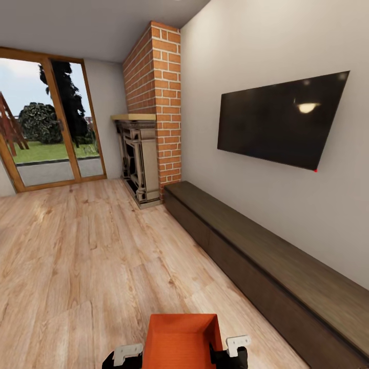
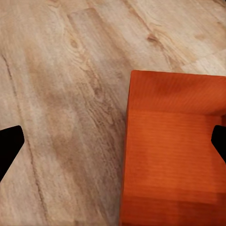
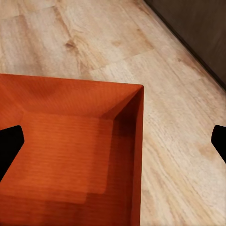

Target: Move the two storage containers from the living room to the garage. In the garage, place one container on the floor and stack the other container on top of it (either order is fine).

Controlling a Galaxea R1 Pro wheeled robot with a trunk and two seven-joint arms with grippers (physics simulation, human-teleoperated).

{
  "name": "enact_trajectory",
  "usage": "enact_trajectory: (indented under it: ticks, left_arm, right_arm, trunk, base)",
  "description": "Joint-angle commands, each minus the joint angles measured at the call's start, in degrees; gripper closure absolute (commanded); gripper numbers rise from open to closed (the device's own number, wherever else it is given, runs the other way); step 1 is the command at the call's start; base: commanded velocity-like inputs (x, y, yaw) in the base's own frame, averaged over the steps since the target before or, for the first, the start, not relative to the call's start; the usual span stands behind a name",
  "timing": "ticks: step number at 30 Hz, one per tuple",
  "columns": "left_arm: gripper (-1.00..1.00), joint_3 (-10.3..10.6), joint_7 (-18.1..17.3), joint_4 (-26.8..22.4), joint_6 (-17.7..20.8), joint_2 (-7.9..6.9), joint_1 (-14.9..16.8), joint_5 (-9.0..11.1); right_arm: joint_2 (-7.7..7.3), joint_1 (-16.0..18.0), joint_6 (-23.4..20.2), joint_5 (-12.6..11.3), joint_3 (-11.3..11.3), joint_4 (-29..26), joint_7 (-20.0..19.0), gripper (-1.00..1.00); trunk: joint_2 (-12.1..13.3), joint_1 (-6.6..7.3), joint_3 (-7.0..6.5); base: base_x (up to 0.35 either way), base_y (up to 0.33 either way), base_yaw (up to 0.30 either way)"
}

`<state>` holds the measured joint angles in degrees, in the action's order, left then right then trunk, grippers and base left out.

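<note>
A container [image 1: 182, 341] sits low in front of the robot over the plank floor [image 1: 77, 256], between the left gripper [image 2: 113, 141] and right gripper [image 3: 113, 141]; both spread wide, one wall between each pair of fingers. Beyond: cabinet [image 1: 266, 261], TV [image 1: 279, 118], fireplace [image 1: 138, 159], glass doors [image 1: 46, 123].

No text, label, brand, number or sign can be read in any of the views. The black wall TV [image 1: 281, 120] has a blank screen with only a lamp's reflection and a small red dot at its lower corner. The orange-red storage container [image 1: 182, 339] has plain walls with no markings.
</note>
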<state>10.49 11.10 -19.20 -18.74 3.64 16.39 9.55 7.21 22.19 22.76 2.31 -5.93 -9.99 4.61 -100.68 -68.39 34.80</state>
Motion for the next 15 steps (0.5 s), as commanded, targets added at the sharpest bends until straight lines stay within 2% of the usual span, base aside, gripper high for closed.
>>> enact_trajectory:
  ticks: [1, 15]
  left_arm:
    - [-1.00, 0.50, 0.32, 0.04, -0.21, -0.03, 0.05, 0.56]
    - [-1.00, 0.63, 0.32, 0.05, -0.22, 0.06, 0.05, 0.41]
  right_arm:
    - [-0.01, 0.04, 0.09, 0.24, -0.38, 0.05, 0.48, -1.00]
    - [-0.02, 0.04, 0.11, 0.24, -0.34, 0.05, 0.48, -1.00]
  trunk:
    - [-0.44, -0.22, 0.24]
    - [-6.06, -3.29, 2.75]
  base:
    - [0.000, 0.000, 0.000]
    - [0.000, 0.000, 0.000]
